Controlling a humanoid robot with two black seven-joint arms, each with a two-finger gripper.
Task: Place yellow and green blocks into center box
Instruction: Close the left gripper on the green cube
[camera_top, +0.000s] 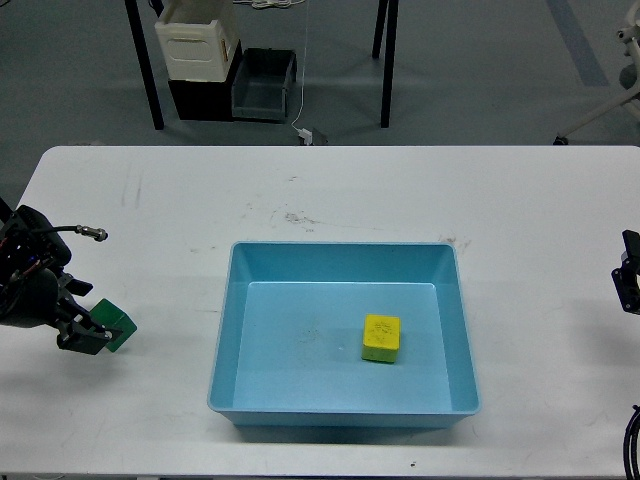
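Note:
The green block (118, 324) lies on the white table (330, 195) at the far left, well outside the box. My left gripper (88, 335) is still above the block's left side and does not touch it yet. Its dark fingers cannot be told apart. The yellow block (381, 338) sits upright on the floor of the light blue box (226, 330), right of the box's middle. Only a dark piece of my right arm (629, 272) shows at the right edge, far from both blocks.
The blue box stands in the middle front of the table, its walls higher than the blocks. Behind the table are black table legs (146, 70), a cream crate (196, 40) and a grey bin (263, 85) on the floor.

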